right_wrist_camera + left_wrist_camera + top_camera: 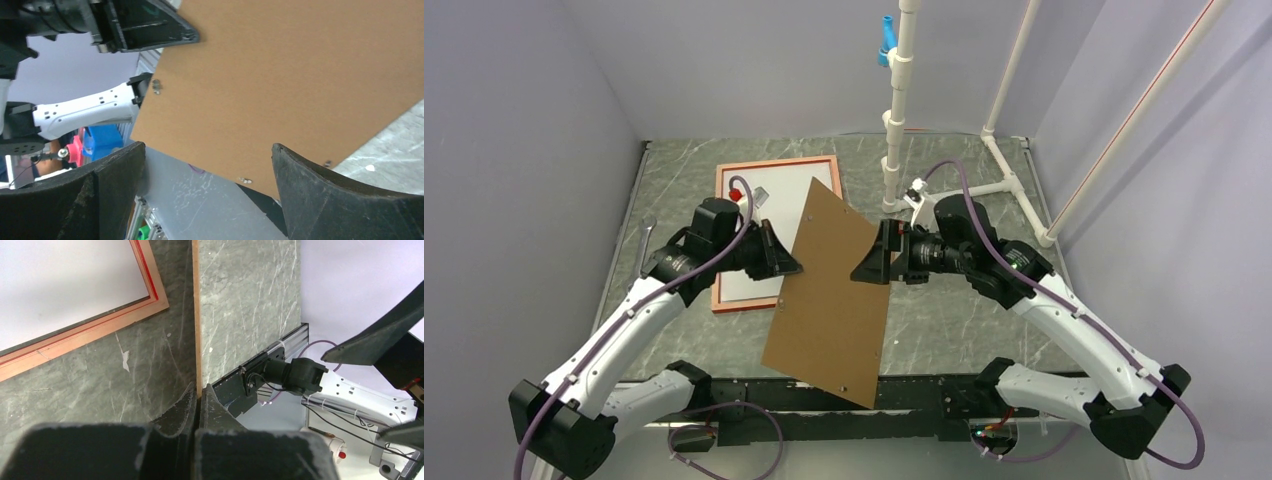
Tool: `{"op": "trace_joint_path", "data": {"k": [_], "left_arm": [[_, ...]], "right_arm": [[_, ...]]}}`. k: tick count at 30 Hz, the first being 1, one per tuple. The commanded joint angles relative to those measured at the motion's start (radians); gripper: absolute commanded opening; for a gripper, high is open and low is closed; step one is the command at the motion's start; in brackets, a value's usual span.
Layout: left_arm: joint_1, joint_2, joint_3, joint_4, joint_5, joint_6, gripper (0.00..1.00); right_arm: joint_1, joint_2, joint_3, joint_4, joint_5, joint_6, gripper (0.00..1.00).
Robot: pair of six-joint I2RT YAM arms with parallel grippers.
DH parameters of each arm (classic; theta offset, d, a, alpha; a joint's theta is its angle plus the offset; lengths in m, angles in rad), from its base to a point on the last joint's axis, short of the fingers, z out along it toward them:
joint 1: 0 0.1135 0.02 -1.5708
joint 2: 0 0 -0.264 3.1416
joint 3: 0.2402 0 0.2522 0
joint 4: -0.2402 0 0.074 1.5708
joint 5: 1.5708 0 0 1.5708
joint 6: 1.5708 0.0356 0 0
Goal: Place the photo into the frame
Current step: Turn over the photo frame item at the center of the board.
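Left tool [792, 268] pinches the raised backing board [834, 300], partly hiding the frame [776, 162]; right tool [864, 268] gapes alongside.

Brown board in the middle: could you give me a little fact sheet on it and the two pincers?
Brown board: held up at a tilt above the table
Left pincer: shut on the board's left edge
Right pincer: open beside the board's right edge, not gripping
Frame: flat on the table, white inside
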Motion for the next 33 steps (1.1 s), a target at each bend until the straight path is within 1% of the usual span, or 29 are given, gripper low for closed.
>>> {"op": "trace_joint_path", "data": {"k": [1, 3, 5, 10, 13, 17, 21, 27, 28, 31, 33], "left_arm": [[0.0, -0.06, 0.013, 0.034, -0.021, -0.006, 0.0], [0.003, -0.082, 0.01, 0.037, -0.045, -0.015, 0.0], [0.012, -0.108, -0.003, 0.064, -0.038, -0.032, 0.0], [0.047, -0.167, -0.033, 0.189, 0.069, -0.098, 0.0], [0.068, -0.213, -0.05, 0.259, 0.112, -0.157, 0.0], [0.1, -0.279, -0.048, 0.321, 0.151, -0.231, 0.0], [0.118, -0.32, -0.045, 0.378, 0.204, -0.302, 0.0], [0.128, -0.371, -0.068, 0.425, 0.251, -0.367, 0.0], [0.13, -0.378, -0.074, 0.431, 0.254, -0.376, 0.0], [0.136, -0.399, -0.1, 0.446, 0.256, -0.392, 0.0], [0.142, -0.408, -0.121, 0.449, 0.256, -0.392, 0.0]], "right_arm": [[-0.025, -0.051, -0.062, -0.029, 0.059, -0.011, 0.99], [-0.046, -0.075, -0.106, -0.028, 0.059, -0.012, 0.99], [-0.075, -0.101, -0.157, -0.02, 0.048, -0.011, 0.99], [-0.218, -0.185, -0.305, 0.049, -0.102, 0.019, 0.99], [-0.314, -0.234, -0.363, 0.056, -0.157, 0.009, 0.99], [-0.394, -0.268, -0.386, -0.001, -0.165, -0.045, 0.99], [-0.462, -0.295, -0.403, 0.011, -0.226, -0.08, 0.99], [-0.55, -0.312, -0.393, 0.103, -0.402, -0.081, 0.99], [-0.565, -0.316, -0.384, 0.124, -0.45, -0.075, 0.98], [-0.594, -0.345, -0.367, 0.218, -0.557, -0.012, 0.97], [-0.606, -0.368, -0.35, 0.267, -0.594, 0.038, 0.94]]}}
